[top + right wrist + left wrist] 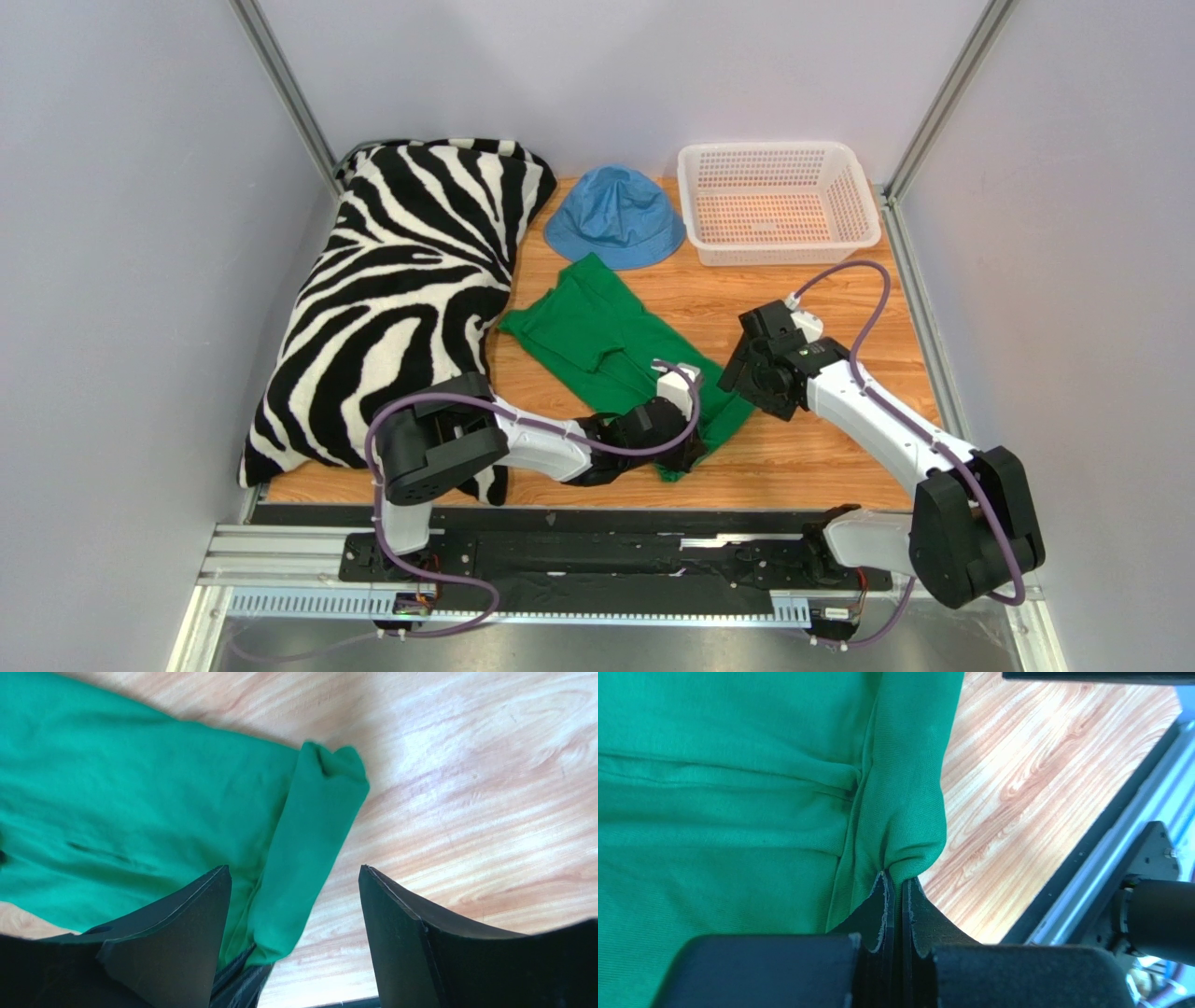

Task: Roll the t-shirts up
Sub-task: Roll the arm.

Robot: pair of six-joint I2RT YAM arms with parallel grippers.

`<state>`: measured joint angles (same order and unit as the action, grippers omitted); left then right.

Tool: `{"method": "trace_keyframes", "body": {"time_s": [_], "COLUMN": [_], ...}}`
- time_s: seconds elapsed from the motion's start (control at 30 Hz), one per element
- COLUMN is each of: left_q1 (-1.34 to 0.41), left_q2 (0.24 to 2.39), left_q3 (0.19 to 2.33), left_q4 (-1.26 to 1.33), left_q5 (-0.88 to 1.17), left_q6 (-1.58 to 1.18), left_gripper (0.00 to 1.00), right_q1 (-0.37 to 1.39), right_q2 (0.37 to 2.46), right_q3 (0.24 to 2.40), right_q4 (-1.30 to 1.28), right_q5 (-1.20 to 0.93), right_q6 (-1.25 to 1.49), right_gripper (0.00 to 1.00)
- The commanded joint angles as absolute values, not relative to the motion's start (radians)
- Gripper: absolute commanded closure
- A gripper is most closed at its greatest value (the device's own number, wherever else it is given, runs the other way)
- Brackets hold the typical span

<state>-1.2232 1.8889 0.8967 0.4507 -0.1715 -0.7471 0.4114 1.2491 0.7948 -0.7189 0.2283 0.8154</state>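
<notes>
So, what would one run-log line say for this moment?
left claw: shut on edge of plain green soft cloth t-shirt | right claw: open, above shirt's folded edge | shirt: not rolled yet

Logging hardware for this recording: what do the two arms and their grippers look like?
The left arm and right arm have white links, chunky black joints and looping purple cables. The left gripper and right gripper have black wedge-shaped fingers.
</notes>
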Motion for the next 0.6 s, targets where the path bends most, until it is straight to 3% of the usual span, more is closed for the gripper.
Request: {"method": "trace_keyframes", "body": {"time_s": [0.0,0.4,0.5,0.57], "left_q1": [-1.21,-1.207,-1.207,-1.206], "left_q2": [1.853,1.848,1.847,1.845], "left_q3": [0.853,0.83,0.827,0.824], "left_q4": [0.453,0.474,0.479,0.489], "left_q5": [-0.117,-0.094,-0.094,-0.089], "left_q6": [-0.813,-0.822,-0.822,-0.819], "left_gripper": [1.0,1.0,1.0,1.0], "right_q1": [0.364,0.333,0.333,0.333], "right_q2": [1.259,1.381,1.408,1.423], "right_q3": [0.773,0.79,0.799,0.816], "right_q4": [-0.594,-0.577,-0.6,-0.62], "right_q5": [0.213,0.181,0.184,0.189], "right_q6": [0.798,0.782,0.781,0.778], "right_gripper": [0.3,0.38,0.47,0.58]}}
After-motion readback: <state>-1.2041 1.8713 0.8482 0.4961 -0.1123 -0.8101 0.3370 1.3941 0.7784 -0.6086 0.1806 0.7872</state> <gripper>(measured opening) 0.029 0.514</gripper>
